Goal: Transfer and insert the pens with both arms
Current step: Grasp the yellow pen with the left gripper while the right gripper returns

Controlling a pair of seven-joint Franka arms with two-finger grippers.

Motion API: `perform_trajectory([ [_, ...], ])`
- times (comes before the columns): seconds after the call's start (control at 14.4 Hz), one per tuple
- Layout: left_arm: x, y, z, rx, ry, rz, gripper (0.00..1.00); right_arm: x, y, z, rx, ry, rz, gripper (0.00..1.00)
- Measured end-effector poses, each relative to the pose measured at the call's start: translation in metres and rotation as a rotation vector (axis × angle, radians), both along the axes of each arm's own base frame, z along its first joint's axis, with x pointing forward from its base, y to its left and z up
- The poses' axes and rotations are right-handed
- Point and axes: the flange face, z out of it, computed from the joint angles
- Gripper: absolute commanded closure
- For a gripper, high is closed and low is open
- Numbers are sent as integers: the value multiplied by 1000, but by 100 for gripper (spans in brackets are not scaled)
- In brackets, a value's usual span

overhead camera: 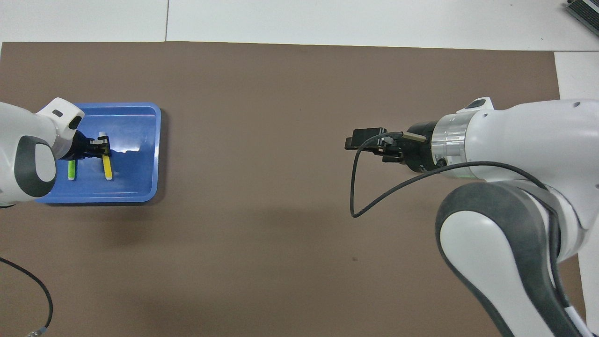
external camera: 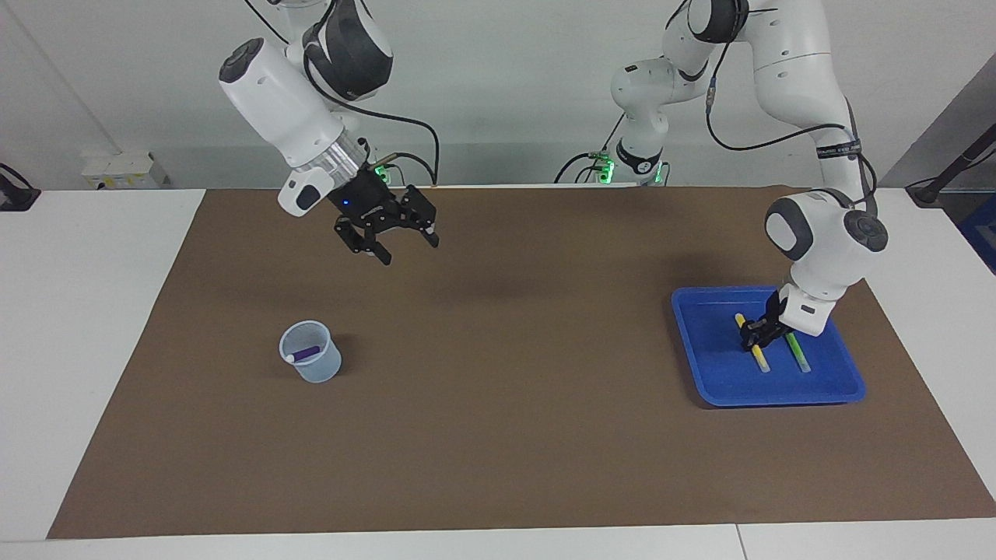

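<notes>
The yellow pen (external camera: 759, 358) (overhead camera: 107, 169) and the green pen (external camera: 799, 354) (overhead camera: 71, 170) lie side by side in a blue tray (external camera: 712, 381) (overhead camera: 138, 187) toward the left arm's end of the table. My left gripper (external camera: 755, 333) (overhead camera: 100, 143) is down in the tray around the yellow pen's middle. The purple pen (external camera: 306, 353) leans inside a clear plastic cup (external camera: 311, 363) toward the right arm's end. My right gripper (external camera: 405, 243) (overhead camera: 355, 139) is open and empty, raised over the brown mat nearer the robots than the cup. The right arm hides the cup in the overhead view.
A brown mat (external camera: 498, 435) (overhead camera: 281, 84) covers most of the white table. A black cable (overhead camera: 360, 187) loops from the right wrist.
</notes>
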Motion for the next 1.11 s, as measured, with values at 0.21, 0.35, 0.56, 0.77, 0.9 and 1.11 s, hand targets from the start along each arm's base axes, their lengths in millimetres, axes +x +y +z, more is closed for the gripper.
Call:
perform_trajectory([
  [0.21, 0, 0, 0, 0, 0, -1, 100, -5, 12, 2, 28, 29, -27, 0],
  [0.35, 0, 0, 1, -1, 7, -1, 100, -7, 18, 3, 69, 71, -78, 0],
  [0.56, 5, 0, 22, -15, 64, -5, 100, -8, 22, 4, 90, 88, -95, 5],
  [0.77, 6, -8, 62, -108, 115, 36, 100, -10, 28, 6, 99, 89, -120, 5],
  [0.9, -3, -21, 90, -158, 155, 104, 100, -12, 37, 8, 108, 89, -139, 5],
  [1.11, -20, -62, 133, -172, 219, 176, 100, -13, 40, 9, 111, 87, -143, 5],
])
